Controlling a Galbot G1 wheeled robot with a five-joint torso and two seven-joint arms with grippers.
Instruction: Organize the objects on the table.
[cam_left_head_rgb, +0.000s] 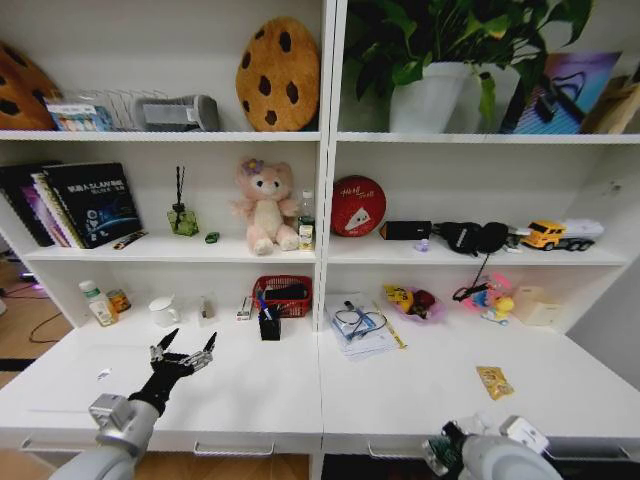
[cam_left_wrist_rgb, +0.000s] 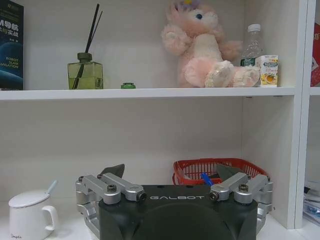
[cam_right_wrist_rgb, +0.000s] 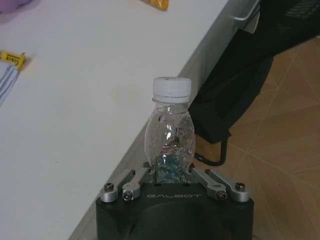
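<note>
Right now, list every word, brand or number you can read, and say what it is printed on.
"GALBOT" on the left gripper body.
"GALBOT" on the right gripper body, shut on a small clear bottle.
"ROBOT ... NAVIGATION", partly cut off, on the dark book.
Script on the red round tin: too blurred to read.
Small carton and water bottle labels: too small to read.

Blk "GALBOT" gripper (cam_left_wrist_rgb: 172, 182), silver links
</note>
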